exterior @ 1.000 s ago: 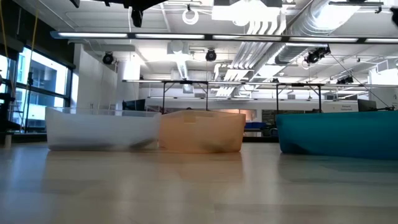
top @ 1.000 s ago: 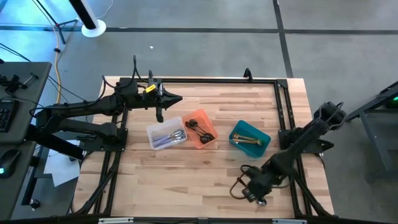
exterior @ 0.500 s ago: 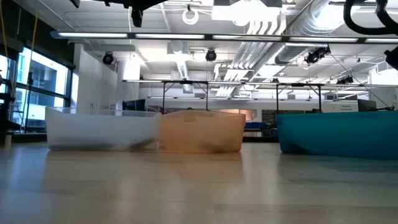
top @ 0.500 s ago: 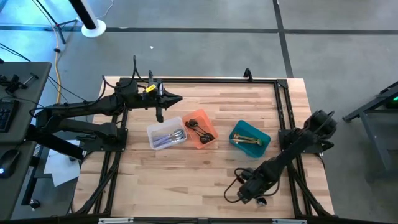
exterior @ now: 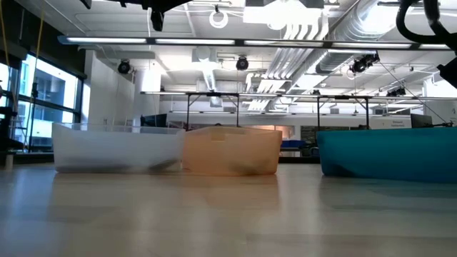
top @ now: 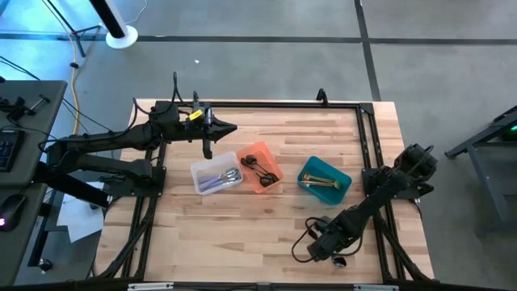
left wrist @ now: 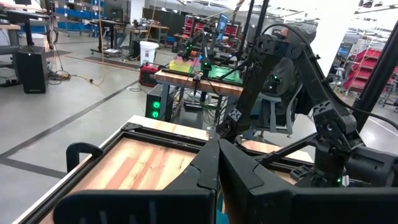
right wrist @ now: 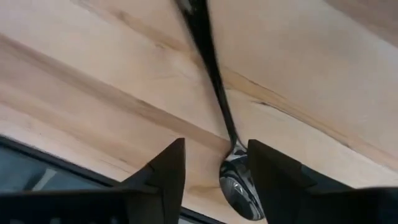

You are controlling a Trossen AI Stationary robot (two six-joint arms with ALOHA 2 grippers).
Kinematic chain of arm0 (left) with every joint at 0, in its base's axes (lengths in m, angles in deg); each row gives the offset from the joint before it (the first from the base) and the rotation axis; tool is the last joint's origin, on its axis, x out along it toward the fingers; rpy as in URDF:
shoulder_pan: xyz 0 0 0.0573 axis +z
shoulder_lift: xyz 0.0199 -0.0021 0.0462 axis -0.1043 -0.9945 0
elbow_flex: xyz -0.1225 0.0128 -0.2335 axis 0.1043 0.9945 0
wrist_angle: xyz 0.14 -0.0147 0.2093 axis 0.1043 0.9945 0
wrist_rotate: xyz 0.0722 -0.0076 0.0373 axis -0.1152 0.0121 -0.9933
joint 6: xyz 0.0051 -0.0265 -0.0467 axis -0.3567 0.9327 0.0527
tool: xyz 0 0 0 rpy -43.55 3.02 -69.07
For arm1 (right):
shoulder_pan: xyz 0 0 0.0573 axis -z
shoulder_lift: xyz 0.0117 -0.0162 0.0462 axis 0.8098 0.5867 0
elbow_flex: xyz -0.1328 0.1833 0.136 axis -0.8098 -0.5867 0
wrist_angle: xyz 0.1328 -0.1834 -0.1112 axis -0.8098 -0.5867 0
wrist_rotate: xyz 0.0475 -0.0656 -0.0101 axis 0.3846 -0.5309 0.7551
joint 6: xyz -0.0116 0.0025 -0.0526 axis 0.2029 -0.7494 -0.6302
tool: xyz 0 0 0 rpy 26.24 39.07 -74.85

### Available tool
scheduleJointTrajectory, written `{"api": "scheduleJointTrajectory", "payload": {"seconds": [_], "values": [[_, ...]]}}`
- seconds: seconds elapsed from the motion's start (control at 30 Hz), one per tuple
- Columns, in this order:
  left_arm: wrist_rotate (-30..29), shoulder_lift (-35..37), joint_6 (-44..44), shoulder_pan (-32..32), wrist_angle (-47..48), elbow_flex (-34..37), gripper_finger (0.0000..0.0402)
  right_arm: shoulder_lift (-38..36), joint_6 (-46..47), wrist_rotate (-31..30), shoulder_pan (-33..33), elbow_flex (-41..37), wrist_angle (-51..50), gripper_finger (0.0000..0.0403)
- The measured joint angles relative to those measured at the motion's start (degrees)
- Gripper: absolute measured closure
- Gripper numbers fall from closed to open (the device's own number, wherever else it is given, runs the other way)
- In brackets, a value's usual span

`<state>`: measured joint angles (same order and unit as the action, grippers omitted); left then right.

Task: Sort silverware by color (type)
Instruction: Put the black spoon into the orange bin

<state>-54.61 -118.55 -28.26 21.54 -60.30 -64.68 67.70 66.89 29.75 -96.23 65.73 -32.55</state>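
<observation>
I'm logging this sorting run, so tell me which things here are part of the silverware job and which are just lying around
Job:
silver pieces in clear bin
black pieces in orange bin
gold pieces in teal bin
spoon between the right gripper fingers

Lying about:
keyboard
papers

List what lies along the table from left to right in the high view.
Left gripper → clear bin with silver pieces → orange bin with black pieces → teal bin with gold pieces → right gripper.
</observation>
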Motion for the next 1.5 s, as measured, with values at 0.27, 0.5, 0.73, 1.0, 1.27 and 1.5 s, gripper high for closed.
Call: {"api": "scheduleJointTrajectory", "payload": {"seconds": [0.27,0.5,0.73,1.0,1.27,1.5], "values": [[0.0,0.0,0.0,0.0,0.0,0.0,0.0401,1.0,-2.3,-1.6,0.0,0.0,-0.2,0.0248],[0.0,0.0,0.1,0.0,0.7,0.0,0.0401,4.3,-4.9,0.0,0.1,0.2,0.7,0.0258],[0.0,0.0,0.0,0.0,1.3,0.0,0.0401,4.6,-5.0,0.9,0.1,0.2,-2.5,0.0312],[0.0,0.0,0.0,0.0,1.3,0.0,0.0402,4.7,-5.1,1.3,0.2,0.1,-3.2,0.0385],[0.0,0.0,0.5,0.0,0.9,0.0,0.0402,4.8,-5.4,1.5,0.2,0.2,-3.2,0.04],[0.0,0.0,1.0,0.0,-2.8,0.0,0.0401,3.9,-11.3,-0.2,0.2,2.1,-5.1,0.0401]]}}
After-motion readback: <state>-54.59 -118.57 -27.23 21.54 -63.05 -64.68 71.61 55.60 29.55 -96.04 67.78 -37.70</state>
